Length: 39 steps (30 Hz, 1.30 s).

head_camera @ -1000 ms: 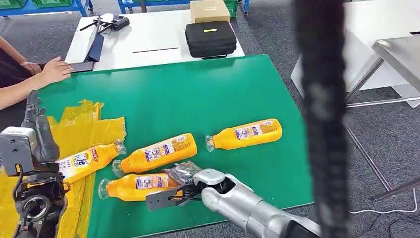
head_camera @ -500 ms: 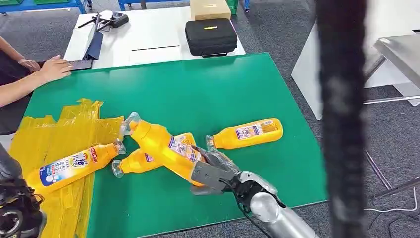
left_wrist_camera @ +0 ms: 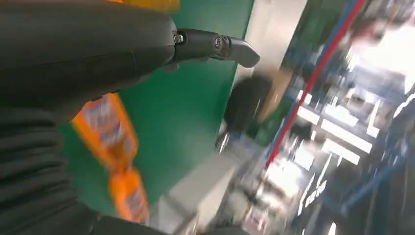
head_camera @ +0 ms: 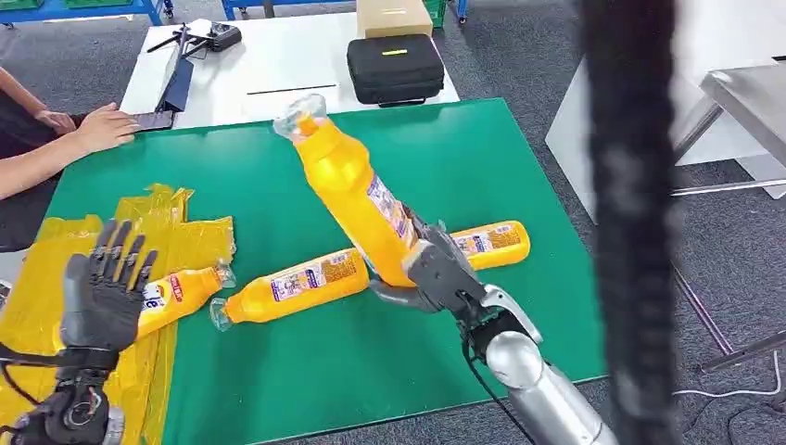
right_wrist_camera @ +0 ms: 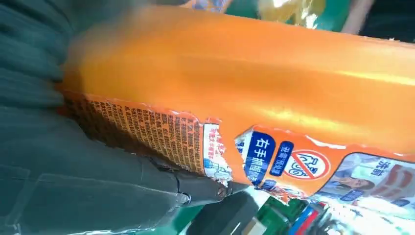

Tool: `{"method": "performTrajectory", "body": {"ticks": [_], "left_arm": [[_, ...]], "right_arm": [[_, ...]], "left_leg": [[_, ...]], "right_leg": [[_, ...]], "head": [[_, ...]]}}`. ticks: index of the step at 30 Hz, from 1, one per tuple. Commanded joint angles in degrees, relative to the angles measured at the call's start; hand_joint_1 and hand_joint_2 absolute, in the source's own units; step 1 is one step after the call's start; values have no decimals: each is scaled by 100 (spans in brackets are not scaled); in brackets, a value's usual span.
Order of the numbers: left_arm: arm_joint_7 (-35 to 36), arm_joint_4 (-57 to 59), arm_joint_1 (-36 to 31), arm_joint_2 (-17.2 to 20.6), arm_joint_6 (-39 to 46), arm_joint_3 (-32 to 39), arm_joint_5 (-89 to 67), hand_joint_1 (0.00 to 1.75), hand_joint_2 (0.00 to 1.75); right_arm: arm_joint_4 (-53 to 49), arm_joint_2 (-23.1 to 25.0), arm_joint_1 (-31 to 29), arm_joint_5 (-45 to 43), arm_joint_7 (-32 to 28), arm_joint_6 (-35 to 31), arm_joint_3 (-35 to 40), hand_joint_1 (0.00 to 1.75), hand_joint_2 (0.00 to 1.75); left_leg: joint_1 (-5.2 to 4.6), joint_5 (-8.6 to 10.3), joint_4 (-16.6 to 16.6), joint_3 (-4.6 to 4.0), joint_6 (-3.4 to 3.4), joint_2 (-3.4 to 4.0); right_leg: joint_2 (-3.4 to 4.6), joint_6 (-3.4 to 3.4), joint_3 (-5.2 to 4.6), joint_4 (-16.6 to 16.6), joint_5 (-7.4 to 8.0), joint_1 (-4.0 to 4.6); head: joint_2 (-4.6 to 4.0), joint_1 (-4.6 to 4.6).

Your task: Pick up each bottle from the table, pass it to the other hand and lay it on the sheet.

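Observation:
My right hand (head_camera: 436,269) grips a yellow bottle (head_camera: 357,190) by its base and holds it tilted high above the green table (head_camera: 306,158), cap end up and away from me. The right wrist view shows that bottle's orange body and label (right_wrist_camera: 274,98) close up. Two more yellow bottles lie on the green: one in the middle (head_camera: 292,286), one to the right (head_camera: 491,243). Another bottle (head_camera: 171,297) lies on the yellow sheet (head_camera: 176,232) at the left. My left hand (head_camera: 107,292) is raised over the sheet, fingers spread, holding nothing; one dark finger (left_wrist_camera: 215,46) shows in the left wrist view.
A person's hand (head_camera: 97,130) rests at the table's far left corner. Behind stands a white table (head_camera: 278,65) with a black case (head_camera: 394,69), a cardboard box (head_camera: 394,17) and a controller (head_camera: 209,39). A dark blurred cable (head_camera: 630,222) hangs at the right.
My right hand has lifted its bottle from the table and swung it up and away from me. My left hand has come down over the sheet with fingers spread.

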Motion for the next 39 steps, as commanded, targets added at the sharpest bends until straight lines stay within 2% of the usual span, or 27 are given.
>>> {"method": "performTrajectory", "body": {"ticks": [1,5,9,12,14,15,16,21,26,28,31,39], "left_arm": [[247,593,-1201,-446,94,-1777,371,0,175],[262,576,-1225,-423,119,-1764,376,0,175],[328,698,-1358,-597,268,-1826,283,0,175],[245,757,-1437,-718,432,-1854,96,0,175],[233,785,-1497,-803,575,-1861,-25,0,175],[228,812,-1540,-846,674,-1867,-113,0,175],[246,898,-1658,-769,696,-1926,-203,0,175],[224,1091,-1720,-982,1006,-1862,-321,0,175],[283,1250,-1753,-1039,1037,-1867,-294,0,175],[373,1359,-1815,-1044,988,-1929,-195,0,175],[426,1563,-1936,-1077,953,-2012,-66,0,175],[474,1683,-2036,-1134,938,-2059,66,0,175]], "right_arm": [[2093,864,-1231,538,116,75,259,175,175],[2047,873,-1230,584,178,83,321,175,175],[2139,989,-1322,776,369,234,619,175,175],[2234,1126,-1377,952,491,250,858,175,175],[2212,1181,-1360,1048,528,245,962,175,175],[2206,1212,-1353,1138,567,231,1039,175,175],[2228,1259,-1362,1199,591,210,1086,175,175],[2499,1293,-1543,1381,518,186,1453,175,175],[2601,1241,-1507,1596,449,0,1733,175,175],[2665,1198,-1539,1769,413,-29,1979,175,175],[2773,1262,-1578,2050,397,3,2374,175,175],[2899,1375,-1645,2186,423,54,2649,175,175]], "left_leg": [[2,4,0,13,-15,-14],[2,-1,0,22,-18,-4],[4,-9,5,29,-23,0],[2,5,1,-4,-11,0],[5,-12,12,21,-26,5],[2,6,0,-10,-10,-1],[4,1,3,-2,-16,-4],[2,2,1,-5,-14,0],[4,5,0,-9,-12,-10],[3,-5,4,11,-21,-9],[1,7,-2,-11,-11,-10],[5,2,3,-6,-17,-13]], "right_leg": [[-26,3,19,1,-1,2],[-18,7,27,2,-3,1],[-19,7,33,8,-13,3],[-9,7,-1,3,3,1],[-15,7,24,15,-14,3],[-12,7,-7,3,3,0],[-17,7,1,6,-3,2],[-10,7,-1,5,-1,1],[-18,7,-1,0,0,4],[-23,7,18,6,-12,3],[-19,7,-6,0,0,1],[-28,7,-1,4,-7,4]], "head": [[0,-2],[0,0],[0,0],[0,-2],[0,-2],[0,0],[0,0],[0,-4],[0,2],[0,0],[0,0],[0,0]]}}
